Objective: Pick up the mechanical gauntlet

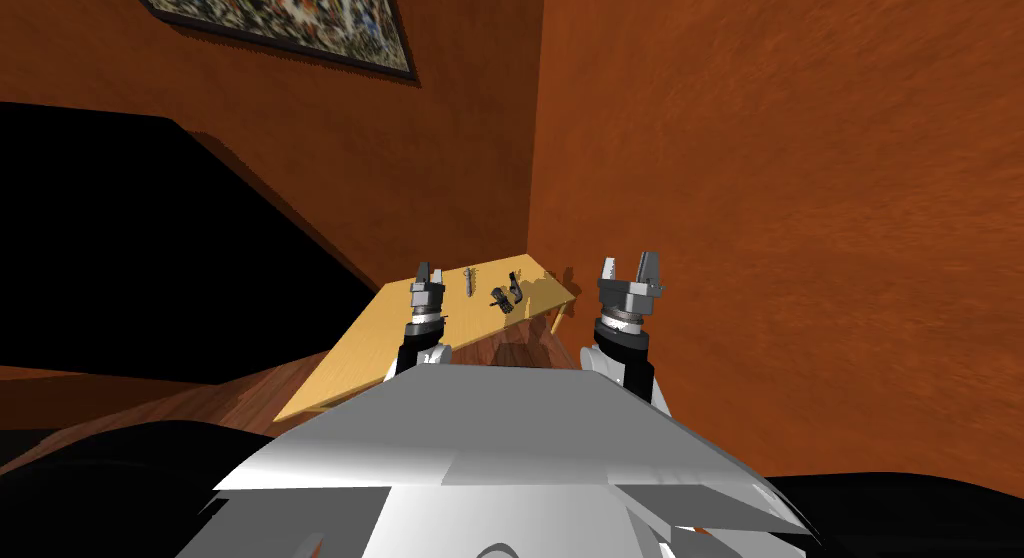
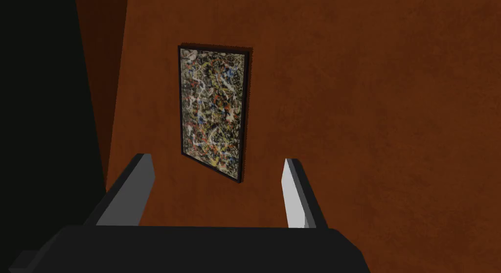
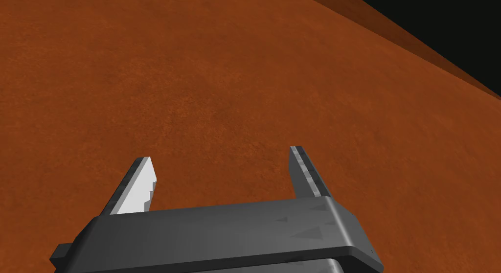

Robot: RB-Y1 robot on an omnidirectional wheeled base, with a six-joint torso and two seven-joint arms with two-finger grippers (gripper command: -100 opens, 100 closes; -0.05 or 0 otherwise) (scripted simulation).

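Where jagged dark gauntlet (image 1: 505,294) lies, smooth tan table (image 1: 385,357)

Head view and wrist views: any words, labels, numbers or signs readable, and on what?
None readable.
Painting: abstract speckles, no lettering.
Dark glove and grey item on the table: too small to show any marking.
Left tool and right tool: plain, no labels.

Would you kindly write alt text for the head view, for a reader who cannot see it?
A small dark gauntlet lies beside a slim grey object on a light wooden table in an orange-walled corner. The left gripper and right gripper are raised, open.
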